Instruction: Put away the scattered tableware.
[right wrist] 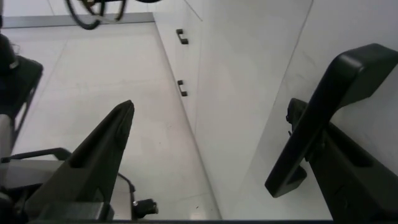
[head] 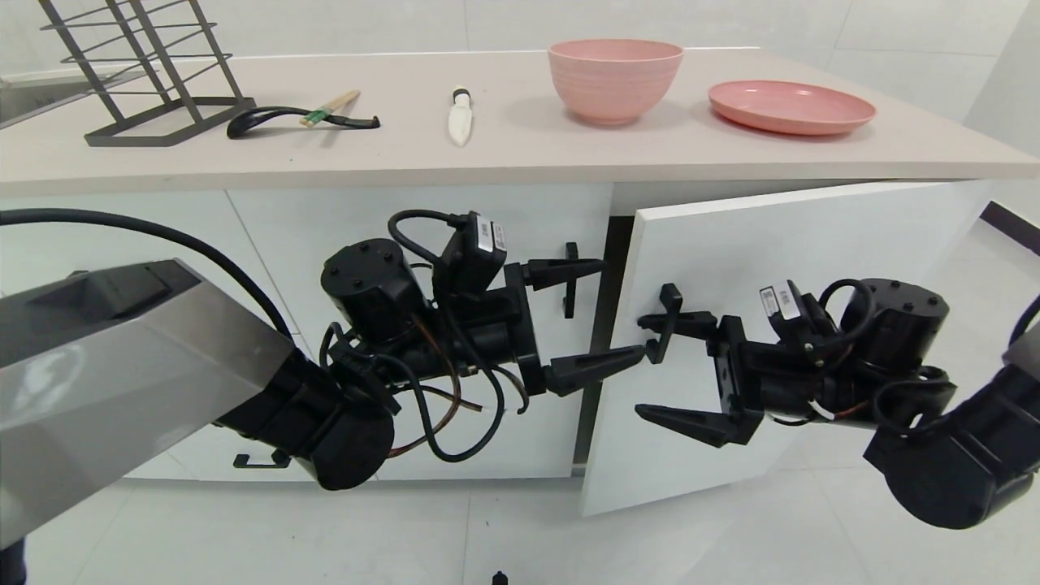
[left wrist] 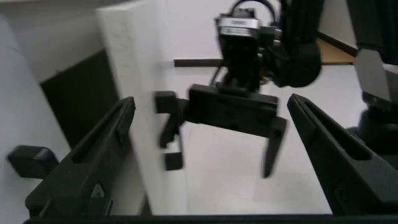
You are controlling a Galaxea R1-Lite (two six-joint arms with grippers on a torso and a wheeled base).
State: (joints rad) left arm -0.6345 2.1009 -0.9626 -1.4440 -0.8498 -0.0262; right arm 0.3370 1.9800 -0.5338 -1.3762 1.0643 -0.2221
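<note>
The tableware is laid out on the desk (head: 520, 154), above and beyond both grippers, which are held low against the cabinet front under the desk's near edge. The pink bowl (head: 615, 80) is stood upright right of centre, and the pink plate (head: 792, 106) is set just beside it further right, the two apart. Both are plain and smooth-rimmed. They lie above the right gripper (head: 640, 366), so that arm is judged the nearer one for them.

On the left, the black ladle (head: 248, 122) is laid with its long axis running left to right. The chopsticks (head: 329, 108) are laid across its handle at a slant. A white utensil (head: 460, 118) is laid near-to-far at mid-desk. The left gripper (head: 619, 310) is the closer to these three. A wire rack (head: 146, 73) is stood at the far left.

The jaws of both grippers are spread apart and nothing is held. The right cabinet door (head: 796, 244) is swung partly open. Its door handle (head: 670, 296) is seen against the upper finger of the right gripper; whether it is touched cannot be told. The left gripper is pointed at the dark gap by the door's free edge.

Opening the door is judged the step in hand. Any pick after it calls for an arm to be raised over the desk edge.
</note>
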